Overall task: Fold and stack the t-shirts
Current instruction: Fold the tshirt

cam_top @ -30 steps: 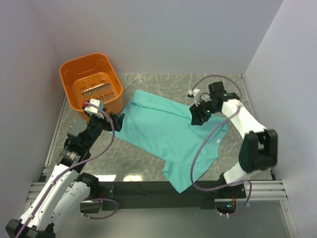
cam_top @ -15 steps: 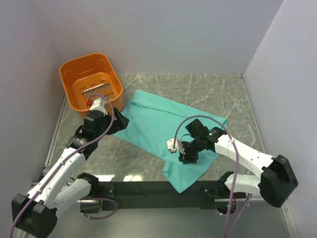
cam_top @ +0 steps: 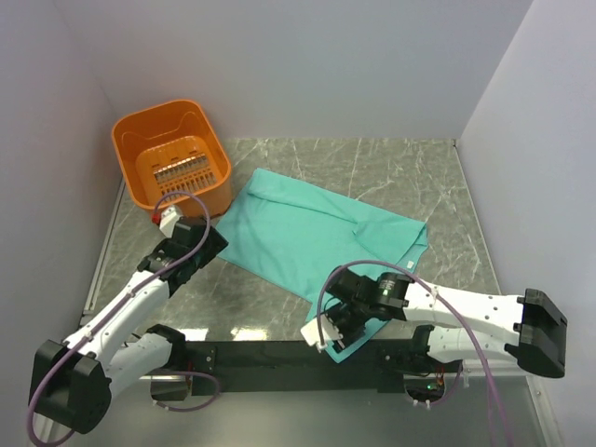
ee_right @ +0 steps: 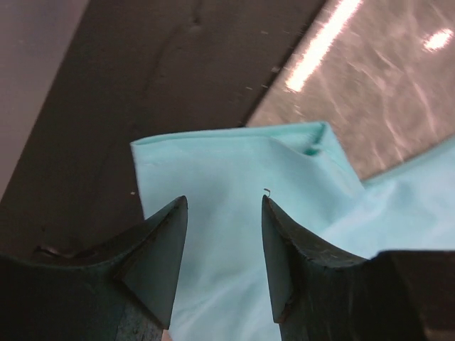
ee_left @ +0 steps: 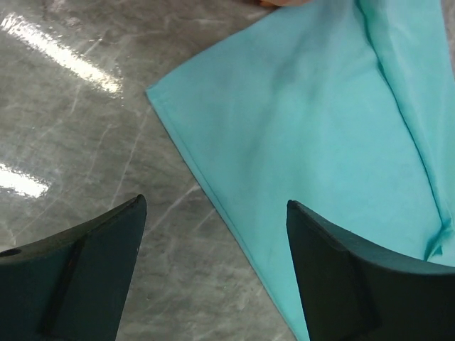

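The green t-shirt (cam_top: 307,233) lies flat in the middle of the counter (cam_top: 391,168), and its near corner pokes over the near edge. The right pincer (ee_right: 222,202) is spread just above that near corner, and the left pincer (ee_left: 215,204) is spread wide above the shirt's left corner. I think each should go straight down, nip only its own corner, then lift together so the fold comes out neat.

Near end of t-shirt (cam_top: 312,233) under right pincer (cam_top: 337,328)
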You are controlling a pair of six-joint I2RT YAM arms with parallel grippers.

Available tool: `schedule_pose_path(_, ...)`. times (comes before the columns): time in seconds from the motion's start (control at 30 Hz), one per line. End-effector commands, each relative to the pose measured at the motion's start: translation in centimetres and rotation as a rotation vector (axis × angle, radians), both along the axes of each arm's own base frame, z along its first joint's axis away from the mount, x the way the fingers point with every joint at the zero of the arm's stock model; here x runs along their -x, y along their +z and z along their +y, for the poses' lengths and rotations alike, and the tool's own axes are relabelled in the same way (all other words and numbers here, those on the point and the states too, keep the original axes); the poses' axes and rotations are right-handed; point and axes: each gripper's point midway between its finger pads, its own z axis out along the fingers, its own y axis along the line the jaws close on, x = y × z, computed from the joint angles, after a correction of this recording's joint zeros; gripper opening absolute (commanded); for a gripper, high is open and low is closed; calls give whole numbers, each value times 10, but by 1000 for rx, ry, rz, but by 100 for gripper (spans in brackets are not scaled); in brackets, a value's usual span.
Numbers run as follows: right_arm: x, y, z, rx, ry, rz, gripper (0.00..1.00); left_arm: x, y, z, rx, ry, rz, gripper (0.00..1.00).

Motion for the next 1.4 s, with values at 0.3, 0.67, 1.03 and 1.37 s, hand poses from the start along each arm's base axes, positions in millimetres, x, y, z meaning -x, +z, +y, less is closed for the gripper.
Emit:
schedule_pose_path(0.3, 41, -39, -19, 105, 163, -40, 52, -8, -14, 15, 17, 168, -26, 82)
schedule_pose_path(0.67, 43, -54, -8, 132, 120, -23, 49, -7, -15, 17, 17, 170, -44, 80)
schedule_pose_path(1.03, 43, -54, -8, 134, 113, -25, 30, -10, -16, 19, 21, 190, -66, 74)
schedule_pose_path(1.37, 25, -26, -12, 36, 50, -5, 10, -20, -21, 17, 28, 214, -61, 75)
